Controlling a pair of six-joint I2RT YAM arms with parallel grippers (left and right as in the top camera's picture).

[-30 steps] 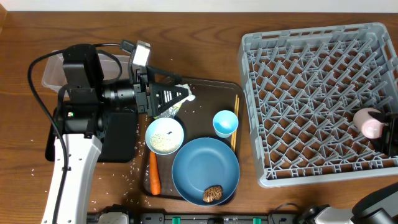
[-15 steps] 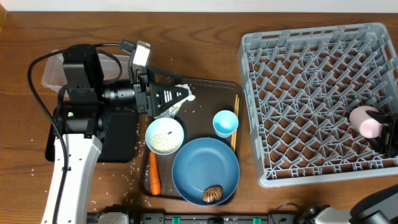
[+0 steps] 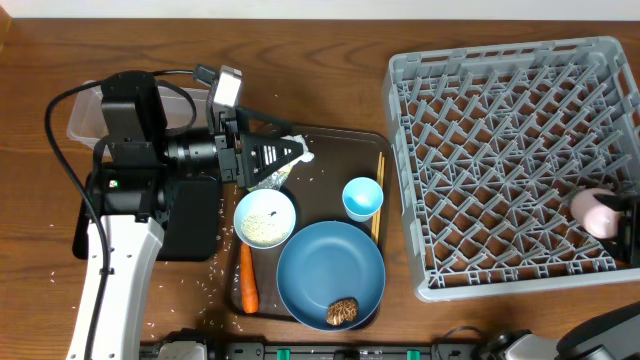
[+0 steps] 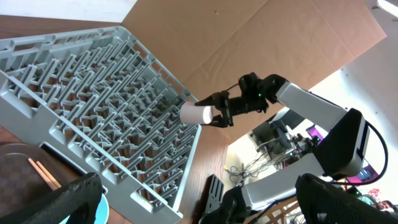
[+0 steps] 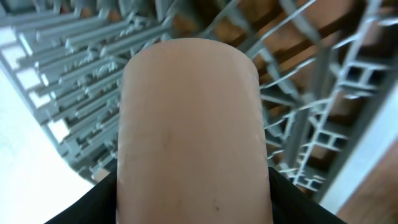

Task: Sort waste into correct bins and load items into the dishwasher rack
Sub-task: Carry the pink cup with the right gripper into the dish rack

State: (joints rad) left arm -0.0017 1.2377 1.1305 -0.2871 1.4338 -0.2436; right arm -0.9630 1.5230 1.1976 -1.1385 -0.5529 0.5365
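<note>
My right gripper [image 3: 614, 214] is shut on the small pink cup [image 3: 595, 211], held on its side over the right part of the grey dishwasher rack [image 3: 500, 150]. The cup [image 5: 193, 124] fills the right wrist view, with rack pegs [image 5: 74, 68] behind it. From the left wrist, the cup [image 4: 196, 114] hangs above the rack [image 4: 93, 106]. My left gripper [image 3: 285, 152] is open over the silvery wrapper [image 3: 270, 178] and white paper [image 3: 301, 152]. The blue plate [image 3: 325, 265] carries the brown lump [image 3: 343, 312]. White bowl [image 3: 265, 218], light-blue cup [image 3: 362, 197], carrot [image 3: 247, 278] and chopsticks [image 3: 379, 195] lie nearby.
These things rest on a flat brown serving tray [image 3: 340, 140]. A clear tub [image 3: 85, 115] and a black tray [image 3: 195, 225] sit under my left arm. Loose rice [image 3: 205, 280] is scattered on the wooden table beside the tray.
My right gripper has carried the pink cup a little toward the rack's front. The left arm has not moved.
</note>
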